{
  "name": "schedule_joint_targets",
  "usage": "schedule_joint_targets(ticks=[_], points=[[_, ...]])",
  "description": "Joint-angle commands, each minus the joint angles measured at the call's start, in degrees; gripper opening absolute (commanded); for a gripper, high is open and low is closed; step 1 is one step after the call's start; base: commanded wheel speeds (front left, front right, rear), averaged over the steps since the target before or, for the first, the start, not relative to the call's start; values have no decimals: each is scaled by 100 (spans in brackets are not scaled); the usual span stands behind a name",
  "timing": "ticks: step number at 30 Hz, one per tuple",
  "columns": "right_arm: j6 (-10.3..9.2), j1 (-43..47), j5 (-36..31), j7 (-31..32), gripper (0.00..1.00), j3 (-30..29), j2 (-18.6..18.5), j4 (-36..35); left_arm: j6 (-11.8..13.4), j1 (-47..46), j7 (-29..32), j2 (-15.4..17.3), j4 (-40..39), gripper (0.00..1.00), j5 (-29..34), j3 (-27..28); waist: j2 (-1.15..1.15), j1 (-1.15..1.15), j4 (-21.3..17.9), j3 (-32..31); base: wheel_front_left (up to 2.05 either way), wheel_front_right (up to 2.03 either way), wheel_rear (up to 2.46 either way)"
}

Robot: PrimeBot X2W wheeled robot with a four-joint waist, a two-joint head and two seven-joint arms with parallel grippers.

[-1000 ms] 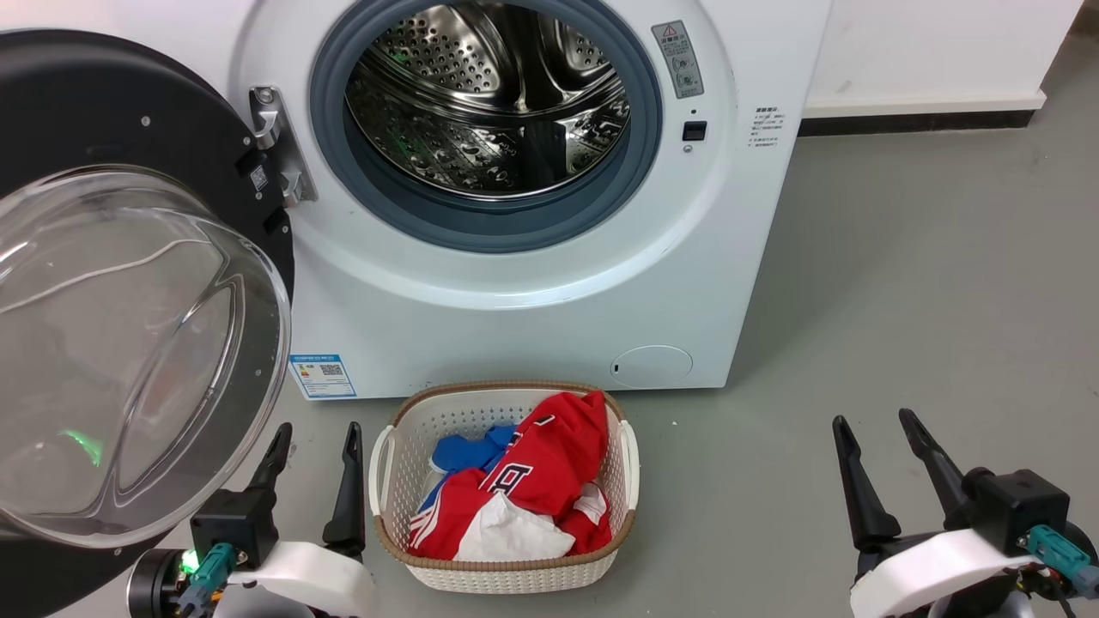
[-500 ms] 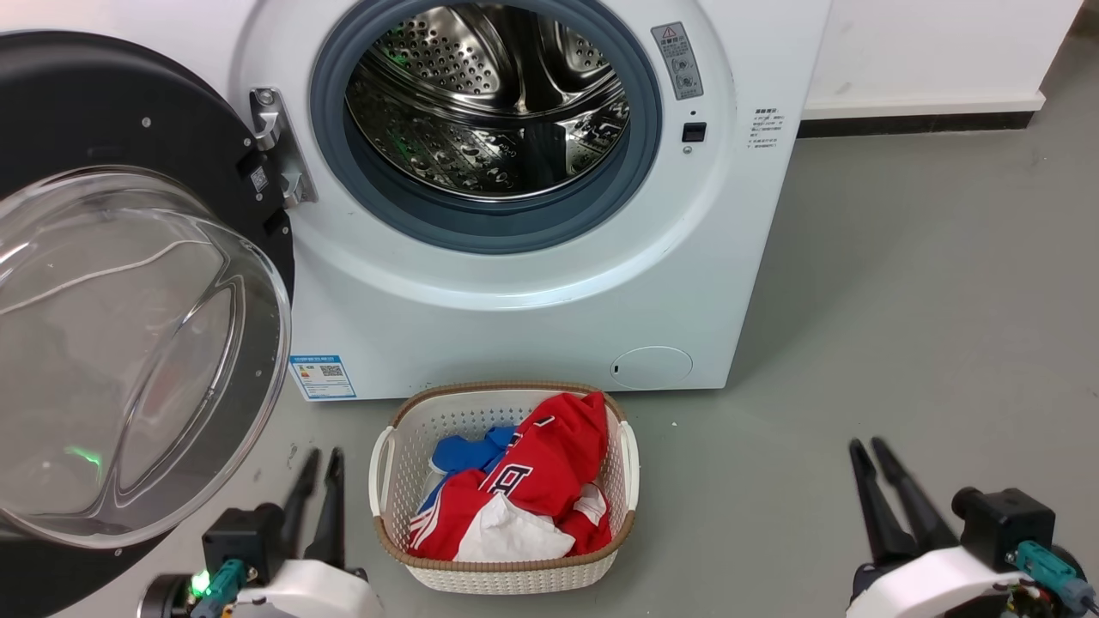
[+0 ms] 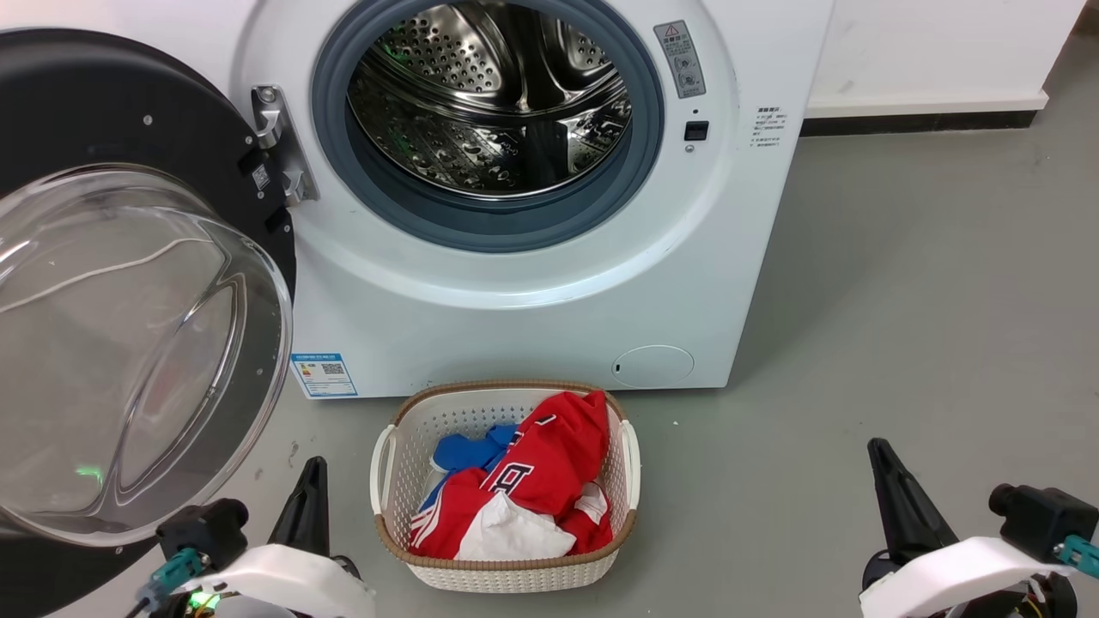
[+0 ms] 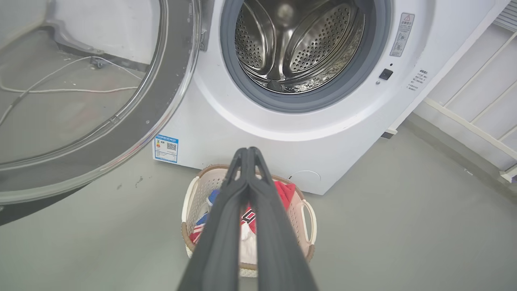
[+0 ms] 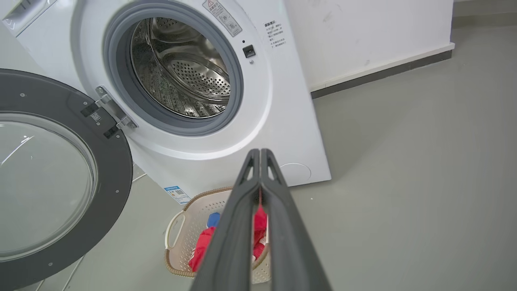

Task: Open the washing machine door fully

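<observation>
The white washing machine [image 3: 532, 292] stands before me with its steel drum exposed. The washing machine door [image 3: 129, 343], a black disc with a bulging clear bowl window, is swung wide open to the left on its metal hinge [image 3: 276, 142]. It also appears at the left of the left wrist view, door [image 4: 169, 105], and of the right wrist view, door [image 5: 109, 194]. My left gripper [image 3: 313, 468] sits low beside the door's lower edge, shut with nothing held [image 4: 247, 150]. My right gripper [image 3: 877, 448] rests low at the right, shut and empty [image 5: 258, 151].
A white woven laundry basket [image 3: 631, 455] with red, blue and white clothes stands on the grey floor in front of the machine, between my grippers. A white wall with a dark skirting [image 3: 919, 120] runs behind at the right. Open floor lies to the right.
Both grippers went from open to shut and drew back lower toward the bottom edge. The door and basket have not moved.
</observation>
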Motion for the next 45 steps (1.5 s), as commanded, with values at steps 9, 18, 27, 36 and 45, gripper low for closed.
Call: schedule_joint_targets(ticks=[9, 18, 27, 36, 45], points=[[0, -259, 926, 117, 0, -105, 16, 33, -226, -243, 177, -118, 35, 0, -788, 284, 0, 0, 18, 8, 0, 0, 0], [0, -343, 1702, 223, 0, -184, 38, 125, -408, -305, 336, -250, 115, 0, -1449, 491, 0, 0, 36, 18, 0, 0, 0], [0, -428, 2402, 323, 0, -257, 58, 208, -574, -353, 484, -378, 166, 0, -2044, 684, 0, 0, 54, 27, 0, 0, 0], [0, -512, 3173, 438, 0, -342, 84, 303, -753, -405, 653, -517, 232, 0, -2698, 902, 0, 0, 76, 38, 0, 0, 0], [0, -567, 3739, 520, 0, -407, 106, 373, -887, -451, 778, -620, 286, 0, -3184, 1064, 0, 0, 94, 48, 0, 0, 0]])
